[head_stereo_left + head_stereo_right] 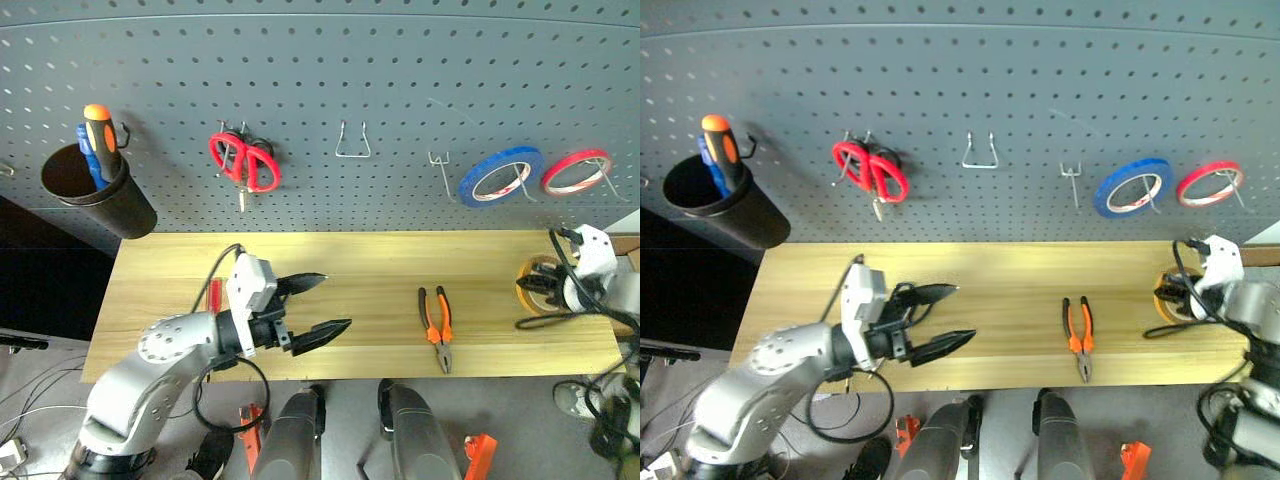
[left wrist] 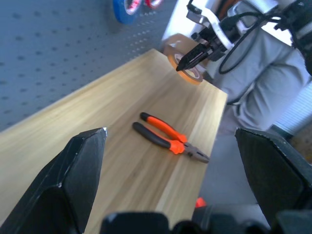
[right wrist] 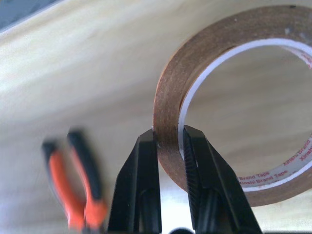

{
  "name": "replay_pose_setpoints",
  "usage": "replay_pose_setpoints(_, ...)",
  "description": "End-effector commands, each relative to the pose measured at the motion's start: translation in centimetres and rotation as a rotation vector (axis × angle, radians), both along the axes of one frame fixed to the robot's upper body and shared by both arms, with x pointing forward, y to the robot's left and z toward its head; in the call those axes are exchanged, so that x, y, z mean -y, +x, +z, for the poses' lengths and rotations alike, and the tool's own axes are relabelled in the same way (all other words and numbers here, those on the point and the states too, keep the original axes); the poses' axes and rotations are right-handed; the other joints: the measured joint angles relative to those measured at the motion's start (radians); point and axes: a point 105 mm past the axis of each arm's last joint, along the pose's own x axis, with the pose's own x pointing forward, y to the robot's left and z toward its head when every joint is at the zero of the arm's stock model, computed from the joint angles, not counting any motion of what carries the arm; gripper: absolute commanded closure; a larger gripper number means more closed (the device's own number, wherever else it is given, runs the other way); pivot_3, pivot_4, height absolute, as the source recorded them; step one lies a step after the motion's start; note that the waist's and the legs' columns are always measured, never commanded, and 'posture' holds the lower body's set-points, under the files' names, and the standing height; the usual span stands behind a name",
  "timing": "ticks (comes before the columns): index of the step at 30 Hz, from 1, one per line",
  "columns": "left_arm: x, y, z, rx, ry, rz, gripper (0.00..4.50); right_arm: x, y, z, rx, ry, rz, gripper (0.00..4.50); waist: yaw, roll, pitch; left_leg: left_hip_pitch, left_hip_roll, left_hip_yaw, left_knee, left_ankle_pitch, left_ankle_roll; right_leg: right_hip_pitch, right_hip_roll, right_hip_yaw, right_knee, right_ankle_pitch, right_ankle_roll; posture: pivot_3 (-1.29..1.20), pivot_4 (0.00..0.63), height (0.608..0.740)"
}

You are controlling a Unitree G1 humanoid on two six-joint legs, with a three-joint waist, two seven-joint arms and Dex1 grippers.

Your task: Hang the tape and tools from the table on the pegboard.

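The tan tape (image 3: 166, 92) is a ring pinched through its wall by my right gripper (image 3: 169, 132), which is shut on it. This is at the right end of the table (image 1: 370, 260), where the tape (image 1: 537, 284) sits tilted up. The orange-and-black pliers (image 1: 436, 328) lie flat on the table, right of centre. My left gripper (image 1: 312, 305) hovers open over the left half of the table, pointing toward the pliers (image 2: 168, 139), with nothing between its fingers. The pegboard (image 1: 400, 70) rises behind the table.
On the pegboard hang red-handled scissors (image 1: 243, 162), a blue tape ring (image 1: 500, 173) and a red tape ring (image 1: 577, 170). Two bare hooks (image 1: 352, 140) (image 1: 438, 165) sit between them. At far left is a black cup (image 1: 95, 190) holding screwdrivers.
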Motion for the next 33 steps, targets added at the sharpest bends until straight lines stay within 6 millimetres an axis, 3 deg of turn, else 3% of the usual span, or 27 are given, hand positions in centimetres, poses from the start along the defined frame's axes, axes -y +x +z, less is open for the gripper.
replay_pose_setpoints(1,2.0,0.2,-0.5,0.050,-0.013,-0.065,0.00,-0.6,-2.5,2.3,0.073,-0.019,0.134,4.42,-0.006,0.000,0.000,0.000,0.000,0.000,0.000,0.000,0.000,0.000,0.000,0.000,0.000,0.000,0.000,-0.21,0.356,0.740)
replay_pose_setpoints(7,2.7,1.8,-0.9,0.121,-0.045,-0.057,0.00,-3.6,-5.2,5.8,0.235,-0.001,0.371,4.42,-0.053,0.000,-0.001,0.001,0.003,0.003,0.007,0.000,0.001,0.001,0.002,0.001,0.004,0.002,0.004,-0.27,0.345,0.740)
replay_pose_setpoints(11,1.6,2.6,-1.4,0.154,-0.045,-0.014,0.00,-8.4,-7.7,9.4,0.460,0.110,0.641,4.42,-0.064,0.000,-0.001,0.001,0.006,0.003,0.009,-0.002,0.003,0.001,0.005,0.002,0.004,0.005,0.005,-0.31,0.333,0.740)
replay_pose_setpoints(13,0.9,3.1,-1.1,0.186,-0.058,0.037,0.00,-10.1,-7.8,10.5,0.564,0.106,0.698,4.42,-0.068,-0.001,-0.002,0.001,0.007,0.004,0.010,-0.002,0.004,0.001,0.006,0.002,0.004,0.006,0.005,-0.32,0.328,0.740)
replay_pose_setpoints(17,-1.0,3.7,0.8,0.304,-0.069,0.143,0.00,-13.8,-5.7,11.9,0.732,0.029,0.726,4.42,-0.076,-0.003,-0.003,0.000,0.007,0.005,0.012,-0.001,0.002,0.001,0.005,0.003,0.003,0.007,0.007,-0.29,0.318,0.740)
replay_pose_setpoints(20,-1.5,3.6,1.7,0.351,-0.073,0.173,0.00,-15.4,-4.2,12.5,0.794,0.010,0.704,4.42,-0.081,-0.004,-0.005,0.001,0.007,0.005,0.012,0.000,0.001,0.000,0.005,0.003,0.004,0.008,0.006,-0.27,0.305,0.740)
replay_pose_setpoints(33,-2.2,3.8,0.9,0.358,-0.046,0.231,0.00,-17.2,-0.2,11.8,0.812,-0.061,0.696,4.42,-0.058,-0.003,-0.052,-0.005,0.004,0.005,0.013,0.000,0.000,-0.005,0.003,0.002,0.003,0.008,0.006,-0.21,0.227,0.740)
